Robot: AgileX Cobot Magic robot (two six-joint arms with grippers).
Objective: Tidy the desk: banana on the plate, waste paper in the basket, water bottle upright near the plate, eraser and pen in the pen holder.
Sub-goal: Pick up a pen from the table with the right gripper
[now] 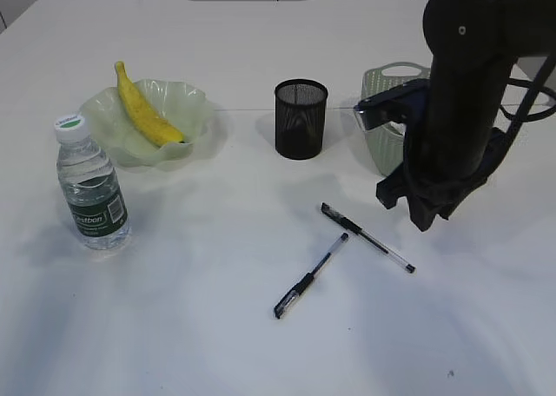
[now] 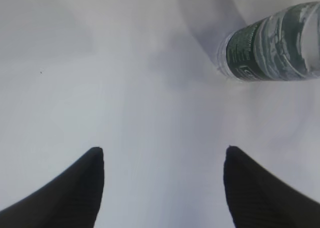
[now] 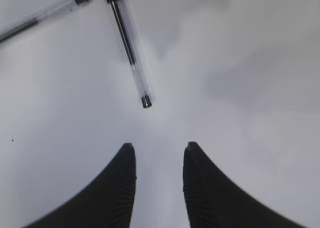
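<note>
Our right pincer (image 3: 159, 153) hangs over two pens (image 1: 366, 237) on the desk (image 1: 217, 326), fingers narrowly parted, empty (banana (image 1: 143, 109) already plated); left pincer (image 2: 162, 155) gapes wide.

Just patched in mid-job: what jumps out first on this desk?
The big black right arm fills the right side, partly hiding the pale basket, its hand hovering just short of two pens lying close together mid-table. On the left, a banana sits in the green plate, a water bottle upright beside it.
</note>
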